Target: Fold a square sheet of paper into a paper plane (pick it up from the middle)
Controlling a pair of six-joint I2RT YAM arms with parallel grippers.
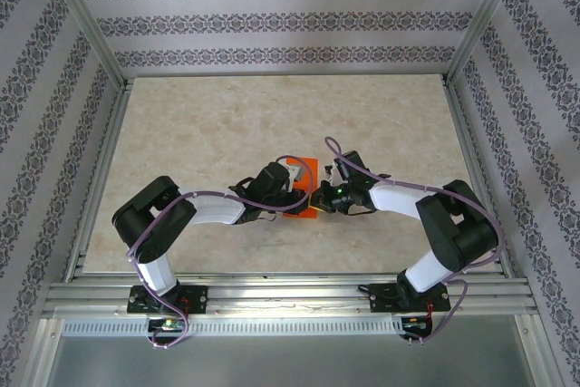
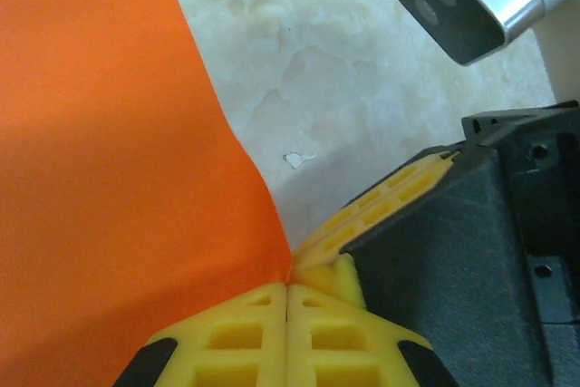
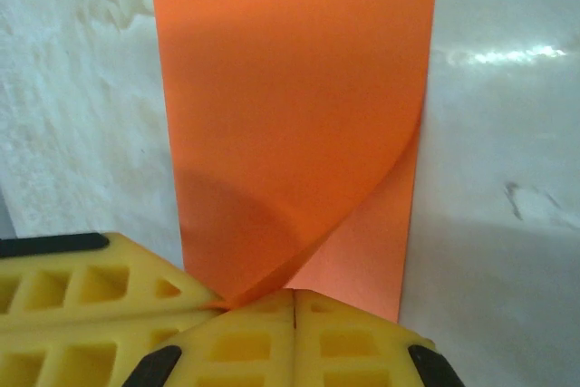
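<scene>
The square sheet of paper (image 3: 290, 106) lay near the middle of the table (image 1: 181, 151), the left gripper (image 2: 288, 285) with jaws closed apparently on its lifted corner, the right gripper (image 3: 294, 295) with jaws shut just beside, and a clean fold called for carrying that corner over squarely before creasing.

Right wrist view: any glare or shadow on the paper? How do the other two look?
Right wrist: a glare streak on the table to the right of the orange sheet; a soft shadow over the sheet's lower left; the yellow fingers up close look slightly soft. Left wrist: the sheet is darker near the fingers, and the table texture is in focus. Top external: even, diffuse light, no glare.
</scene>
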